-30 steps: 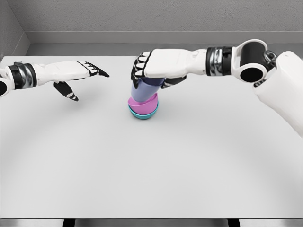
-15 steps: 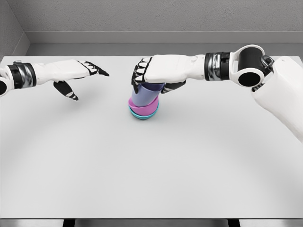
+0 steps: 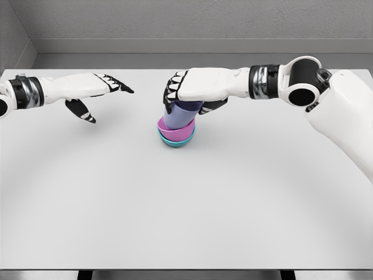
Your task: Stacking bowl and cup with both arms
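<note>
A teal bowl [image 3: 176,142] sits on the white table [image 3: 186,198] just behind its middle, with a pink bowl [image 3: 175,132] nested in it. A lavender cup [image 3: 178,115] stands in the pink bowl, leaning slightly right. My right hand [image 3: 187,93] reaches in from the right and covers the cup's top, fingers curled around it. My left hand [image 3: 96,93] hovers over the table's back left, well apart from the stack, fingers spread and holding nothing.
A grey wall [image 3: 186,23] runs behind the table's far edge. My right forearm [image 3: 274,81] stretches across the back right of the table above its surface.
The right hand has lowered the cup a little further into the pink bowl and drawn slightly back. The left hand has not moved.
</note>
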Available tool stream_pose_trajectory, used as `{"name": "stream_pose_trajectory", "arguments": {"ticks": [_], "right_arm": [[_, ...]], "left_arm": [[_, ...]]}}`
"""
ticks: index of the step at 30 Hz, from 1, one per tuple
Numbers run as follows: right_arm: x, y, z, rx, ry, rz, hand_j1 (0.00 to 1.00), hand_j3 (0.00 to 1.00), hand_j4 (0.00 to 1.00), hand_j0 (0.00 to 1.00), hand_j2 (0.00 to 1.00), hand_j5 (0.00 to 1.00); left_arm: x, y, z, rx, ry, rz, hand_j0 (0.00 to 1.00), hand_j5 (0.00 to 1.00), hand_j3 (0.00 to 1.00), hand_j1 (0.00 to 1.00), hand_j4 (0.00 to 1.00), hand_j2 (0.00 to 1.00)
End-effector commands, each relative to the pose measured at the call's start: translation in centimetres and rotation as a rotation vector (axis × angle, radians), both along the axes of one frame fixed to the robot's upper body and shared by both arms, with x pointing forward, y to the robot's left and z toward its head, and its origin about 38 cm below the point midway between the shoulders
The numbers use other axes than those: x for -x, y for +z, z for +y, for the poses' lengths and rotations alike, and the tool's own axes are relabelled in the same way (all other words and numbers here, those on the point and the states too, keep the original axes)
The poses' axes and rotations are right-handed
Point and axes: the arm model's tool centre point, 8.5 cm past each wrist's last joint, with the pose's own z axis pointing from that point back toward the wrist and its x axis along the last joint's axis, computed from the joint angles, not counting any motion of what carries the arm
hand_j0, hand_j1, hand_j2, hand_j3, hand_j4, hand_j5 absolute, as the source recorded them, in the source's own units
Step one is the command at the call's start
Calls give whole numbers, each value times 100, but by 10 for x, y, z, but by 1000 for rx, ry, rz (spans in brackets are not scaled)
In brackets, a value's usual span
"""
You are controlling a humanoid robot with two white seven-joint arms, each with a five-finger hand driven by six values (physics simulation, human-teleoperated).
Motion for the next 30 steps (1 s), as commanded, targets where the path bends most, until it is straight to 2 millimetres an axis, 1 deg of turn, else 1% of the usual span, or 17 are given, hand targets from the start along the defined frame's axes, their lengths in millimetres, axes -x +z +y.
{"name": "stream_pose_trajectory", "arguments": {"ticks": [1,14,25,28,30], "right_arm": [[-1,-1,0,-6,-5,8,49,49,49,49,49,49],[-4,-6,0,8,-17,10,49,49,49,49,49,49],[-4,-8,6,4,-10,16,49,49,49,49,49,49],[-5,-13,5,14,-16,19,49,49,49,49,49,49],[-5,-14,5,16,-19,21,53,53,53,53,53,53]], "left_arm": [[0,1,1,7,4,0,100,100,100,100,100,100],[-1,3,1,13,7,-5,100,100,100,100,100,100],[-1,3,2,12,8,-5,100,100,100,100,100,100],[-1,3,2,12,8,-5,100,100,100,100,100,100],[-1,3,2,12,8,-5,100,100,100,100,100,100]]}}
